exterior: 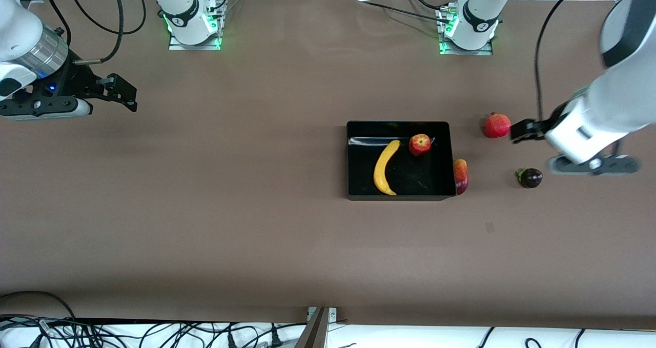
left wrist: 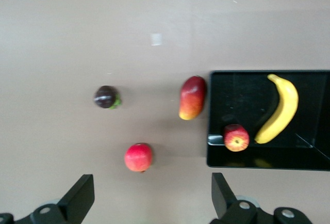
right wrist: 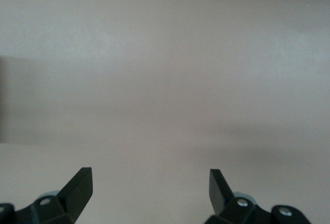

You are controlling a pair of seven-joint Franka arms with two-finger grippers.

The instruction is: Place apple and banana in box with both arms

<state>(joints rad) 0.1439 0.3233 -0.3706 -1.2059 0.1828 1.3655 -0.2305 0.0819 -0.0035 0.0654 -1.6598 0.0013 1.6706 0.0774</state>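
Front view: banana [exterior: 385, 168] and apple [exterior: 419, 144] lie in the box [exterior: 350, 158]; both spread, empty hands, left hand [exterior: 523, 130] and right hand [exterior: 119, 93], should simply pull clear.

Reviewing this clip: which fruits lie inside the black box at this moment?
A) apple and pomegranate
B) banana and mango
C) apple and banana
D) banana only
C: the apple and the banana both lie inside the box, while the mango rests on the table against its outer wall and the pomegranate sits apart on the table.
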